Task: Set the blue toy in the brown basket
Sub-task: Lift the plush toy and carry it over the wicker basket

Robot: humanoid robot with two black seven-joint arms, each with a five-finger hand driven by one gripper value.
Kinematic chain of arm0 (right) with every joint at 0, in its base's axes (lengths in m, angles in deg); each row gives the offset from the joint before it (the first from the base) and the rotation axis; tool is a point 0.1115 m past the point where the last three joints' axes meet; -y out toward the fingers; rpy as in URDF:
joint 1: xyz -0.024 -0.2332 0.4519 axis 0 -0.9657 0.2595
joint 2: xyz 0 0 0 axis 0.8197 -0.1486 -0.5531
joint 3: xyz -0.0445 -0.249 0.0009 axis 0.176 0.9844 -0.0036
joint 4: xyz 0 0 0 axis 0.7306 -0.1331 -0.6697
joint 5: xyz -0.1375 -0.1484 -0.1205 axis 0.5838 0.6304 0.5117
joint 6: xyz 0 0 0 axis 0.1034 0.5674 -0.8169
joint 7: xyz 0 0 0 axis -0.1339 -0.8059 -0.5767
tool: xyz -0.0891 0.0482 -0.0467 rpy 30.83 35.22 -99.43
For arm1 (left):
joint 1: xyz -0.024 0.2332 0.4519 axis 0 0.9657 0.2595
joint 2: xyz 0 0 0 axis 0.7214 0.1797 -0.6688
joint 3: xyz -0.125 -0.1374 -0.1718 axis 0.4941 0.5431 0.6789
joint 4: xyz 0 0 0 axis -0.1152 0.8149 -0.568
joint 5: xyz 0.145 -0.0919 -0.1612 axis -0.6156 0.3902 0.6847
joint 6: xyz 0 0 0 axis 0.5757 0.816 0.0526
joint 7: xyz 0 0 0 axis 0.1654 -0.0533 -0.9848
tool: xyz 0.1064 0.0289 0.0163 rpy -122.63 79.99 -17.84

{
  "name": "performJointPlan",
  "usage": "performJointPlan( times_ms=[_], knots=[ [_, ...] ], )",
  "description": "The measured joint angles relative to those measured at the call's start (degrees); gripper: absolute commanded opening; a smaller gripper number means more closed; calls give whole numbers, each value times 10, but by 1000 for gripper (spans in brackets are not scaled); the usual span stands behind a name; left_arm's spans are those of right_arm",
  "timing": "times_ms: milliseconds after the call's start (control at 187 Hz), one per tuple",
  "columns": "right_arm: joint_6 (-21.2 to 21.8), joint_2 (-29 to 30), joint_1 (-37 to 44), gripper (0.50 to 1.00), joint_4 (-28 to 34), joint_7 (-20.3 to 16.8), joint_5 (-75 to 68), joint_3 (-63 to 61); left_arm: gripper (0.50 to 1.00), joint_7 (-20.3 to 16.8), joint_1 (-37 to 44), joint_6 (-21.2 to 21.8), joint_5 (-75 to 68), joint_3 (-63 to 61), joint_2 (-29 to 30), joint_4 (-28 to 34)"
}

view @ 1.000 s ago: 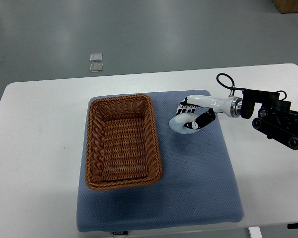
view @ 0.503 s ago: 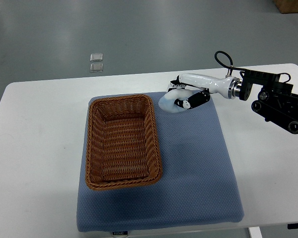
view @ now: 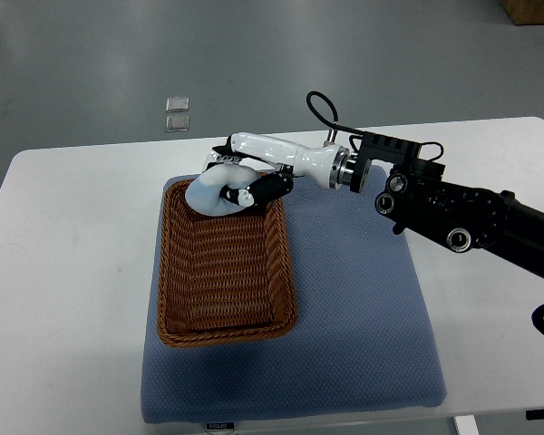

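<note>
One brown basket (view: 225,313), one blue toy (view: 210,193), one blue mat (view: 363,317), one desk (view: 72,272), one robot hand (view: 245,177), two small clear squares (view: 176,113) on floor.

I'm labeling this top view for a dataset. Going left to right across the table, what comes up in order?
Bare white table → brown basket on the blue mat → blue toy held over the basket's far end → right hand gripping it → its black arm.

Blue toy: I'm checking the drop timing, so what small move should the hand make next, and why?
Probably ease a little lower and further toward the basket's middle, then open the fingers. The right hand grips the blue toy over the far end of the brown basket, close to its far rim, so letting go here risks it catching the edge.
</note>
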Motion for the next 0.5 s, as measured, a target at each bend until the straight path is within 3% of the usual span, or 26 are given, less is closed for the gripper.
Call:
performJointPlan(
  times_ms=[380, 385, 390, 406, 503],
  knots=[
    [-22, 30, -35, 500, -27, -13, 4, 43, 1000, 0, 0, 0, 0, 0, 0, 0],
    [-22, 31, -35, 545, -27, -13, 4, 43, 1000, 0, 0, 0, 0, 0, 0, 0],
    [-22, 31, -36, 545, -27, -13, 4, 43, 1000, 0, 0, 0, 0, 0, 0, 0],
    [-22, 32, -36, 623, -27, -13, 3, 43, 1000, 0, 0, 0, 0, 0, 0, 0],
    [-23, 35, -39, 833, -27, -13, 0, 41, 1000, 0, 0, 0, 0, 0, 0, 0]
  ],
)
